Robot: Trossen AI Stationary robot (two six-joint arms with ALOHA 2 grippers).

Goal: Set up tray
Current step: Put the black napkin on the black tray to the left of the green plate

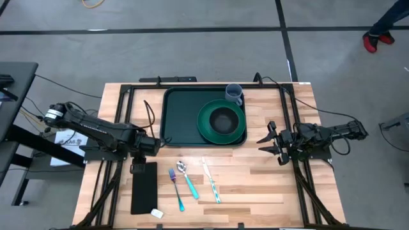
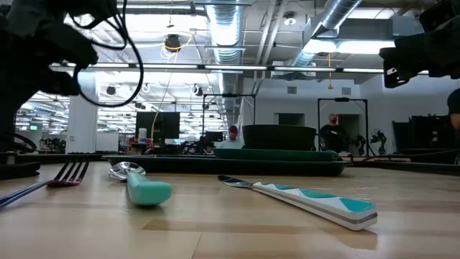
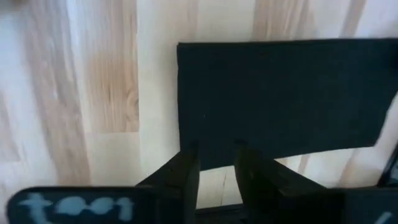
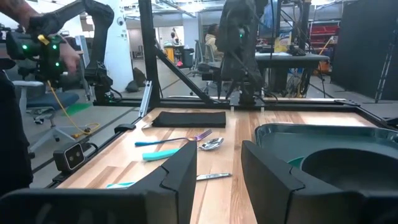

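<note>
Tray (image 1: 180, 115) sits at the far middle of the tabletop (image 1: 255, 185), carrying a green plate (image 1: 221, 121) with a dark bowl (image 1: 222, 119) and a grey cup (image 1: 234, 93) at its far right corner.

Left tool (image 1: 153, 145) hovers just above the black napkin's (image 1: 144, 186) far end, jaws slightly parted, grasping nothing. Right tool (image 1: 268, 142) waits right of the tray, released.

Handling judgement: tray looks stiff, light, smooth (loaded, so keep level); take hold at the raised rim.

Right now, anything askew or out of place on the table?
Nothing spilled or damaged. Only oddity: a small white scrap lies loose on the wood beside the narrow black rectangular napkin. The round green plate sits in the dark green plastic tray.
</note>
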